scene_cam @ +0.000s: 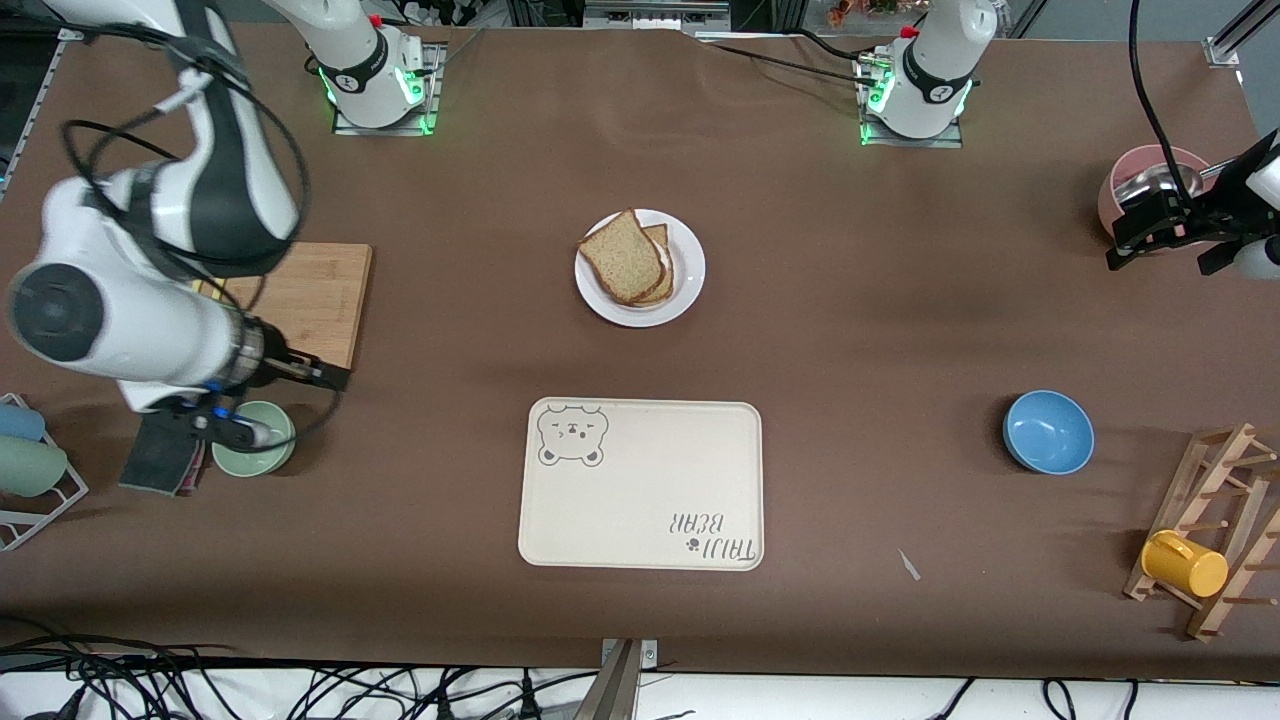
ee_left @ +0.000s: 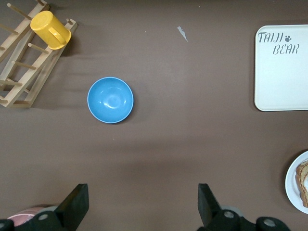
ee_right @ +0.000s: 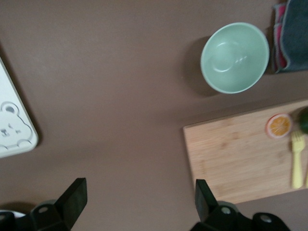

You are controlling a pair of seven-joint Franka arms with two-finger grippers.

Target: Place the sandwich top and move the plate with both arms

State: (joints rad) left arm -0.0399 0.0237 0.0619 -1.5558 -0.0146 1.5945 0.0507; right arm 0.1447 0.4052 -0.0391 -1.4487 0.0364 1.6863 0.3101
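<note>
- Near the middle of the bench [scene_cam: 850,330], a little toward the edge where the arm bases stand, sits the plate [scene_cam: 687,283]: small, round, plain glossy white.
- On the plate lies the sandwich top [scene_cam: 620,256], a light tan speckled slice with a darker brown crust and a rounded loaf outline; it rests askew on a second slice [scene_cam: 660,240] whose edge peeks out beneath.
- Nearer the front camera than the plate lies the tray [scene_cam: 640,485], a cream rectangle with rounded corners, a bear face printed at one corner and lettering at another; a strip of bare brown cloth separates the two.
- Left hand [scene_cam: 1165,245] hangs over the left arm's end of the bench, beside a pink pot [scene_cam: 1120,185]; its fingers [ee_left: 77,202] are spread wide and hold nothing.
- Right hand [scene_cam: 285,375] hangs over the right arm's end, above the edge of a wooden cutting board [scene_cam: 310,300] with visible grain; its fingers [ee_right: 72,199] are likewise spread wide and empty.
- A smooth pale green bowl [scene_cam: 255,440] sits beside a dark folded cloth [scene_cam: 160,455] toward the right arm's front corner.
- A blue bowl [scene_cam: 1048,432] and a wooden rack [scene_cam: 1215,520] carrying a yellow mug [scene_cam: 1185,565] occupy the left arm's front corner.
- Brown cloth lies open all round the plate, with both hands well apart from it.
</note>
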